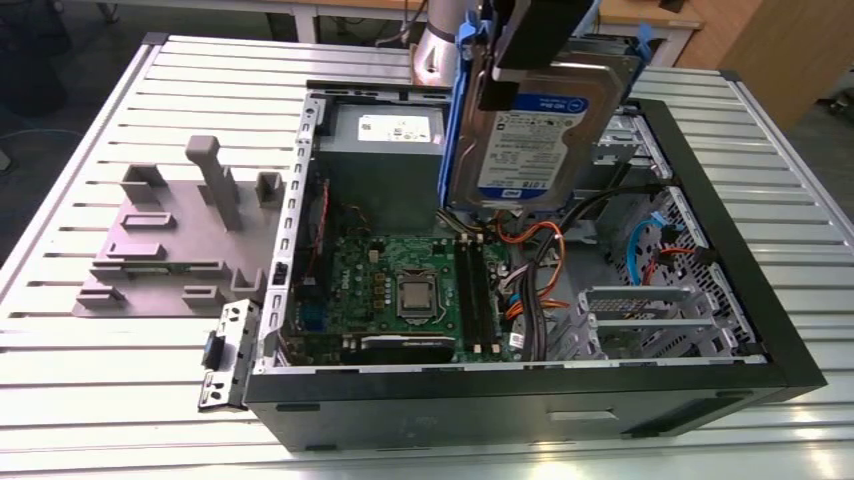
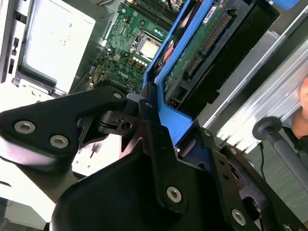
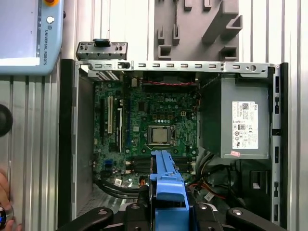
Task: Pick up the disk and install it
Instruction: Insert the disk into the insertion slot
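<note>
The gripper point(image 2: 175, 129) is clamped on the disk point(image 1: 541, 135). In the second wrist view its black fingers point(image 2: 156, 139) press against the blue side rail point(image 2: 166, 79) at one end of the drive, with the drive's connector edge and circuit board running away from them. In the first wrist view the same blue rail stands edge-on between the two fingers, straight over the open machine. The disk hangs in the air, upright on its edge and slightly tilted, its white-and-blue label facing the exterior view. Below it lies the computer case point(image 1: 534, 400), on its side with the panel off. The disk's lower edge sits over the orange and black cables point(image 1: 527, 235) near the motherboard point(image 3: 149, 125); whether it touches them I cannot tell. The grey power-supply box point(image 3: 243, 122) lies inside the case just beside the disk, on the exterior view's left of it. The metal drive bays point(image 1: 641, 315) are further toward the exterior view's right. The case rests on a slatted metal table point(image 1: 134, 380). A grey fixture point(image 1: 174, 240) stands beside the case, on the exterior view's left. A teach pendant point(image 3: 24, 33) lies on the table well apart from the disk.
</note>
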Robot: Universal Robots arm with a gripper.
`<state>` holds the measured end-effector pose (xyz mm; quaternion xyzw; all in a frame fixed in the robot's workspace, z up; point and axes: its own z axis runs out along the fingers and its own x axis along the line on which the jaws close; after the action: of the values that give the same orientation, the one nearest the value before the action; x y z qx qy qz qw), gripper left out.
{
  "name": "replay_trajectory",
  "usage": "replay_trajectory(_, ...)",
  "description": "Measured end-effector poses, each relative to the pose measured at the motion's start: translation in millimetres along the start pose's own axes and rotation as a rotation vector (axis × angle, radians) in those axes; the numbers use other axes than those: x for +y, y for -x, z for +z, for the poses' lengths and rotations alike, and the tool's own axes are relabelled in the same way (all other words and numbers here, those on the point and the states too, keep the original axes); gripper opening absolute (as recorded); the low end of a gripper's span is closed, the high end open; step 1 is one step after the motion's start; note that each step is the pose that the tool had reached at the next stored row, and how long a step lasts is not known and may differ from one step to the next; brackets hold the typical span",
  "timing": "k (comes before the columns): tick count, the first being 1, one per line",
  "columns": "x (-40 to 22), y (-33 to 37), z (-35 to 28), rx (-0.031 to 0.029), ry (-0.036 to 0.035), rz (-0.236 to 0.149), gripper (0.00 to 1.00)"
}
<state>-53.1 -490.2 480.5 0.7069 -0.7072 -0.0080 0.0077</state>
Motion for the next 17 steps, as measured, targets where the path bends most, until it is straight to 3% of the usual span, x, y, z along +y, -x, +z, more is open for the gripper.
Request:
replay_trajectory(12,-0.4,-19.5,0.5,0.0003,0.0000,0.000,0.37)
replay_trajectory(17,-5.1,-21.4,1.0,0.0002,0.0000,0.000,0.37)
